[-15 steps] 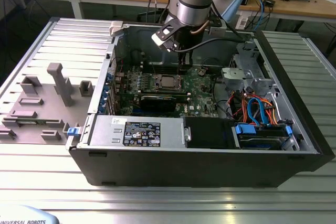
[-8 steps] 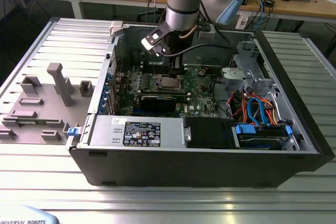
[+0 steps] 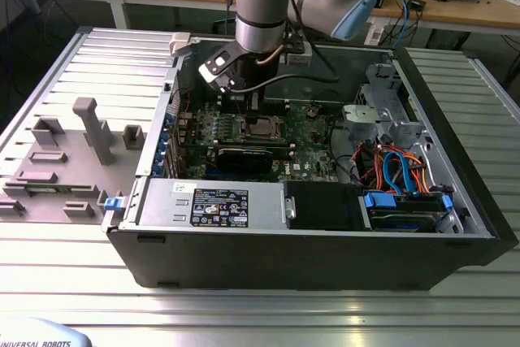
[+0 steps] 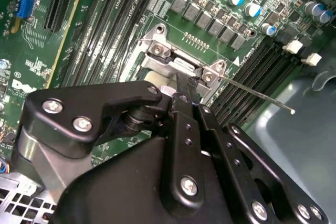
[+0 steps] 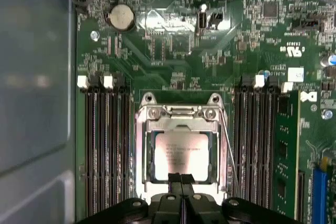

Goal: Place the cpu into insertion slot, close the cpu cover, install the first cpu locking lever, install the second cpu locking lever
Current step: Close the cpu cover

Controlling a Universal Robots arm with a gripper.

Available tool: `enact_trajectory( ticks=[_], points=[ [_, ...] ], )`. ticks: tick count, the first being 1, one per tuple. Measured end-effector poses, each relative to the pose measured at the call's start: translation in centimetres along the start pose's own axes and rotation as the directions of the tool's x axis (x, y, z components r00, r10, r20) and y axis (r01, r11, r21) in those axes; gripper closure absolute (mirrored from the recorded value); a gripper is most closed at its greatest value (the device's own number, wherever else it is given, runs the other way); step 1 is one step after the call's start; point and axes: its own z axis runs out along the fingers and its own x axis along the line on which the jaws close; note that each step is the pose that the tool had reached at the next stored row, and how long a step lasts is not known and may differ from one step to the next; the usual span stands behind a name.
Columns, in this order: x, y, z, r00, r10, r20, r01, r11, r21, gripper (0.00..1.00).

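Note:
The cpu, a square chip with a silvery top, lies flat in the insertion slot on the green board. The silver cpu cover lies down around it, its hinge end away from the gripper. My gripper is shut, with its two black fingertips pressed together right at the edge of the cpu and cover and nothing between them. One thin wire locking lever runs along one side of the socket. In the second wrist view the other locking lever sticks out raised over the memory slots.
Long black memory slots flank the socket on both sides. The grey case wall stands close beside them. A black graphics card, a power supply and coloured cables lie inside the open case. The arm hangs over it.

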Motion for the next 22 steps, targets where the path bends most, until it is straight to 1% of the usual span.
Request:
enact_trajectory(
  ticks=[7, 13, 22],
  points=[
    [0.0, 0.0, 0.01, 1.0, 0.0, 0.0, 0.0, 1.0, 0.0, 0.89],
    [0.0, -0.07, 0.15, 1.0, 0.0, 0.0, 0.0, 1.0, 0.0001, 0.89],
    [0.0, -0.11, 0.55, 1.0, 0.0, -0.0001, 0.0, 1.0, 0.0, 0.89]
  ],
)
